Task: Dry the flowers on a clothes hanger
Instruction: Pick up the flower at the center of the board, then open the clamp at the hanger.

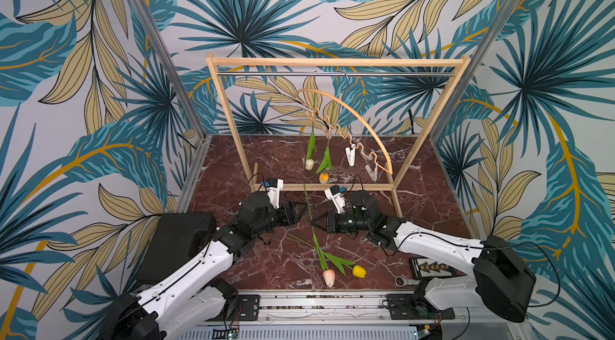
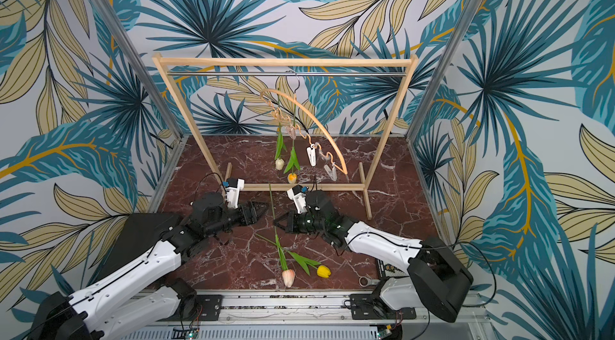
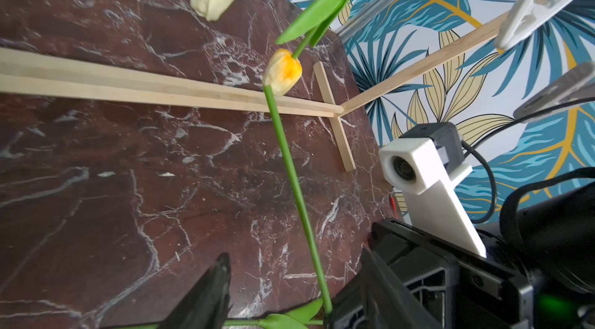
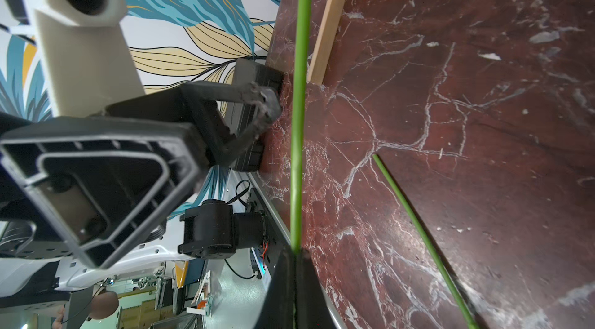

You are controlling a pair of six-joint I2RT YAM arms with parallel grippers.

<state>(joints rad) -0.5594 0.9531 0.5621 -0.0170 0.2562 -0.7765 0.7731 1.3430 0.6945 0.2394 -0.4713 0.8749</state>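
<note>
Right gripper (image 1: 312, 221) clamps pink tulip (image 1: 328, 277) — left gripper (image 1: 303, 211) agape.

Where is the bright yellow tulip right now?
In both top views the bright yellow tulip lies on the marble table near its front edge, on the robot's right of the pink tulip, their heads close together.

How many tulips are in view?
4: cream tulip and orange-yellow tulip hang from the hanger; the right claw holds the pink tulip; yellow tulip lies on the table.
</note>
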